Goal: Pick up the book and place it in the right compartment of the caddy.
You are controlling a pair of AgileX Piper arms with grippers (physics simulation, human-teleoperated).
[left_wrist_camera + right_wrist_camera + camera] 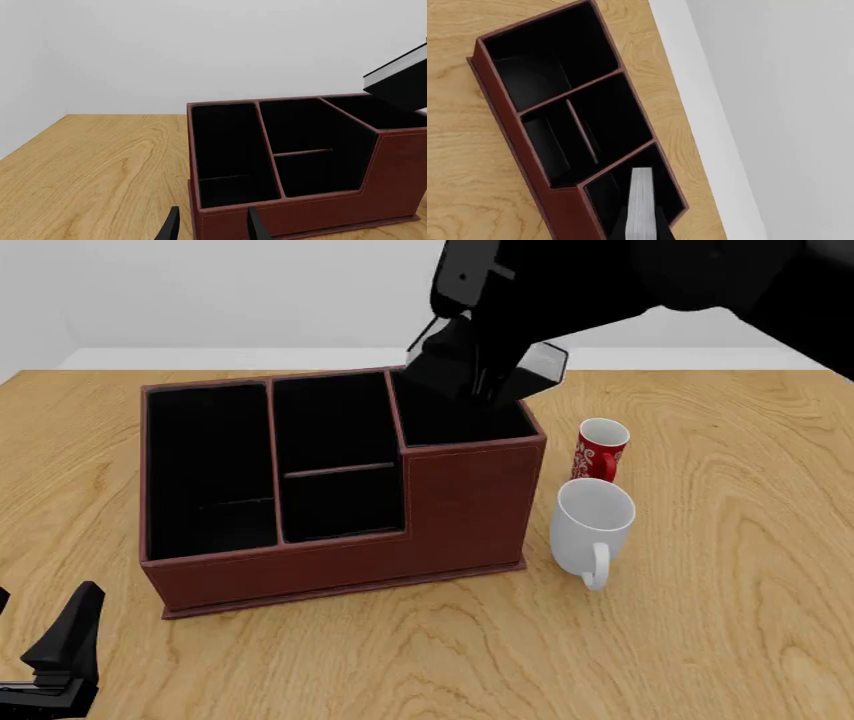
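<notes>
At the near left corner of the worktop [721, 640] the left arm's fingers [60, 645] sat idle and spread, closing on nothing, well apart from the caddy [454, 510]. Further right, the right arm's fingers [470, 365] pinched the book [534, 368] above the right compartment [454, 415], its lower corner just entering the opening. The book hung tilted, with its white page edge facing the right wrist camera. By my reading, the coming move depended on lowering it straight down between the compartment walls. To the right stood a red mug [599, 448] and a white mug [593, 525].
</notes>
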